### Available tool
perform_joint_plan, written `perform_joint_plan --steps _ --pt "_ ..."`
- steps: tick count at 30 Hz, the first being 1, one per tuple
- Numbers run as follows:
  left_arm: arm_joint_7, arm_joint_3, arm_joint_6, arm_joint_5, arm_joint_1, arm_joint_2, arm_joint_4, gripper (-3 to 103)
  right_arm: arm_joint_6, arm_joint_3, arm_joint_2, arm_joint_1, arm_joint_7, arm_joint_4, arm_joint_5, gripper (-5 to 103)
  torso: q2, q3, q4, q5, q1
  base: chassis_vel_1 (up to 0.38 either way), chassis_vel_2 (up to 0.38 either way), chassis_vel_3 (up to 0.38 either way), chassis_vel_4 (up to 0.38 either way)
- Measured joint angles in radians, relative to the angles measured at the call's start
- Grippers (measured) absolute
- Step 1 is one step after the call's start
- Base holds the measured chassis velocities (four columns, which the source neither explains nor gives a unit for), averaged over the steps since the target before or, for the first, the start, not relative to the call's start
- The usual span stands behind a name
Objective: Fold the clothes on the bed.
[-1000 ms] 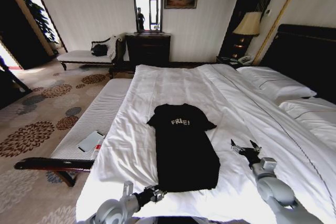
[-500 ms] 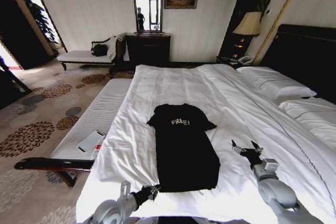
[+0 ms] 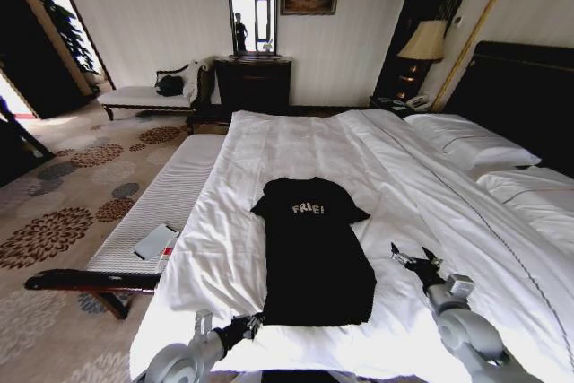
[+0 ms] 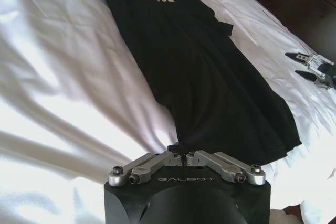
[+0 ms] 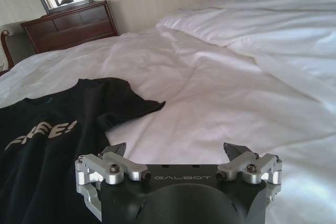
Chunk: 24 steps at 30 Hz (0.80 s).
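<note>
- Black cotton, the T-shirt (image 3: 314,253) lies flat near the foot end of the bed (image 3: 296,145), roughly midway across the white duvet, with its collar toward the far side and the white "FREE!" lettering (image 3: 308,209) facing up.
- Its body looks spread out to its full width, the short sleeves sticking out to either side near the top.
- At the hem corner nearest the robot's left side, the left gripper (image 3: 250,324) sits right at the fabric edge. From the left wrist camera its fingers (image 4: 157,161) are drawn together, tips meeting on a small pinch of the black cloth (image 4: 210,77).
- Over on the other side, the right gripper (image 3: 414,260) hovers just above the duvet, beside the shirt's right edge but apart from it. Its jaws are spread wide with nothing between them; the right wrist camera shows both fingertips (image 5: 116,150) well separated over bare white bedding.
- Beside the bed on the left stands a pale cushioned bench (image 3: 166,199) with a small flat item on it.
</note>
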Motion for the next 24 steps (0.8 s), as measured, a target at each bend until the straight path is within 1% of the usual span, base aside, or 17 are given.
perform_joint_plan --steps 4,5,6,8,10,11,13,16,17,19,21,22,24 --pt "0.0 -0.059 -0.003 -0.015 0.044 0.021 -0.055 0 -0.105 0.028 0.032 -0.035 0.009 0.054 0.165 100 0.0 0.0 -0.0001 -0.0001 0.0 0.0 0.0 0.0 0.0" --pt "0.0 -0.059 -0.003 -0.015 0.044 0.021 -0.055 0 -0.105 0.028 0.032 -0.035 0.009 0.054 0.165 100 0.0 0.0 -0.0001 -0.0001 0.0 0.0 0.0 0.0 0.0" --pt "0.0 -0.069 -0.004 -0.016 0.051 0.023 -0.06 0 -0.126 0.033 0.037 -0.039 0.018 0.061 0.201 100 0.0 0.0 -0.0001 -0.0001 0.0 0.0 0.0 0.0 0.0" --pt "0.0 -0.102 -0.006 -0.018 0.074 0.03 -0.075 0 -0.201 0.055 0.057 -0.048 0.06 0.079 0.32 100 0.0 0.0 0.0001 -0.0001 0.0 0.0 0.0 0.0 0.0" --pt "0.0 -0.138 -0.008 -0.024 0.094 0.04 -0.085 0 -0.264 0.082 0.08 -0.059 0.077 0.085 0.403 100 0.0 0.0 0.0001 -0.0002 0.0 0.0 0.0 0.0 0.0" --pt "0.0 -0.138 -0.008 -0.024 0.094 0.04 -0.085 0 -0.264 0.082 0.08 -0.059 0.077 0.085 0.403 100 0.0 0.0 0.0001 -0.0002 0.0 0.0 0.0 0.0 0.0" --pt "0.0 -0.183 -0.009 -0.038 0.116 0.05 -0.097 0 -0.317 0.101 0.1 -0.073 0.08 0.088 0.445 100 0.0 0.0 -0.0003 0.0 0.0 0.0 0.0 0.0 0.0" --pt "0.0 -0.25 -0.01 -0.061 0.149 0.055 -0.113 0 -0.354 0.11 0.114 -0.081 0.078 0.079 0.45 100 0.0 0.0 -0.0001 -0.0001 0.0 0.0 0.0 0.0 0.0" --pt "0.0 -0.25 -0.01 -0.061 0.149 0.055 -0.113 0 -0.354 0.11 0.114 -0.081 0.078 0.079 0.45 100 0.0 0.0 -0.0001 -0.0001 0.0 0.0 0.0 0.0 0.0" --pt "0.0 -0.281 -0.01 -0.071 0.171 0.054 -0.12 0 -0.359 0.107 0.116 -0.078 0.078 0.069 0.443 100 0.0 0.0 -0.0001 -0.0001 0.0 0.0 0.0 0.0 0.0" --pt "0.0 -0.337 -0.012 -0.087 0.215 0.05 -0.128 0 -0.36 0.095 0.122 -0.075 0.078 0.056 0.428 100 0.0 0.0 0.0001 0.0 0.0 0.0 0.0 0.0 0.0" --pt "0.0 -0.337 -0.012 -0.087 0.215 0.05 -0.128 0 -0.36 0.095 0.122 -0.075 0.078 0.056 0.428 100 0.0 0.0 0.0001 0.0 0.0 0.0 0.0 0.0 0.0" --pt "0.0 -0.378 -0.013 -0.102 0.243 0.048 -0.129 0 -0.36 0.084 0.13 -0.072 0.077 0.051 0.42 100 0.0 0.0 0.0 0.0 0.0 0.0 0.0 0.0 0.0"
